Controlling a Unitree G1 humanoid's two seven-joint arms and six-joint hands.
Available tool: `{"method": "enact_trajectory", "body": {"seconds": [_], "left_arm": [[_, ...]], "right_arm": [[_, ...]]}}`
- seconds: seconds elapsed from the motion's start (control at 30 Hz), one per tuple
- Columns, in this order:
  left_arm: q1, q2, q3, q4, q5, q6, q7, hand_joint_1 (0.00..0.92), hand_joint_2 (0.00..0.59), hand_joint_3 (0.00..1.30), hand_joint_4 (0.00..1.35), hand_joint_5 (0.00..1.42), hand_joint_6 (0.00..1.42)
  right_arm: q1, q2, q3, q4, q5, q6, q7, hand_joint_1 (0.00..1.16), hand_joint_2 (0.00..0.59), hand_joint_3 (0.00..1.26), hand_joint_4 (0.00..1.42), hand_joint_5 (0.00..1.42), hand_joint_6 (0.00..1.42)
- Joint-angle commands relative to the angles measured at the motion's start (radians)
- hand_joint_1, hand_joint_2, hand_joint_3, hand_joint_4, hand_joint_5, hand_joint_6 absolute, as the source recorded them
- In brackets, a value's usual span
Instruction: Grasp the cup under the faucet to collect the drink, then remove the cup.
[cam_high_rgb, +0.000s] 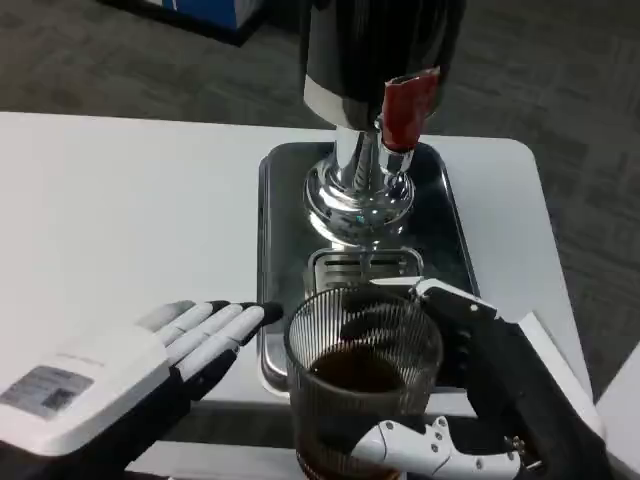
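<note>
Now | right hand (500, 400) holds cup (362, 385) | tray (275, 260), dispenser (375, 70) behind, apparently clear
</note>
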Motion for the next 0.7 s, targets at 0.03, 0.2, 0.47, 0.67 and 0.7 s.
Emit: {"method": "enact_trajectory", "body": {"seconds": [0.03, 0.2, 0.47, 0.67, 0.7], "left_arm": [[0.008, 0.001, 0.011, -0.021, 0.009, -0.001, -0.012, 0.000, 0.078, 0.00, 0.00, 0.00, 0.00], [0.007, -0.002, 0.012, -0.027, 0.007, 0.004, -0.012, 0.000, 0.078, 0.00, 0.00, 0.00, 0.00], [0.000, 0.000, 0.016, -0.036, 0.005, 0.021, -0.016, 0.000, 0.078, 0.00, 0.00, 0.00, 0.00], [0.017, -0.005, 0.042, -0.040, -0.005, 0.018, -0.018, 0.000, 0.078, 0.00, 0.00, 0.00, 0.00], [0.019, -0.006, 0.046, -0.040, -0.006, 0.017, -0.019, 0.000, 0.078, 0.00, 0.00, 0.00, 0.00]], "right_arm": [[0.002, 0.001, 0.008, -0.041, 0.019, -0.001, -0.001, 0.88, 0.161, 0.65, 0.65, 0.89, 1.02], [-0.004, 0.001, 0.012, -0.041, 0.018, 0.002, -0.002, 0.88, 0.162, 0.65, 0.65, 0.89, 1.02], [-0.009, 0.002, 0.018, -0.036, 0.016, 0.005, -0.002, 0.88, 0.162, 0.65, 0.65, 0.89, 1.02], [-0.015, 0.014, 0.050, -0.023, 0.006, 0.007, -0.011, 0.88, 0.162, 0.65, 0.65, 0.89, 1.02], [-0.017, 0.013, 0.054, -0.022, 0.005, 0.007, -0.011, 0.88, 0.162, 0.65, 0.65, 0.89, 1.02]]}}
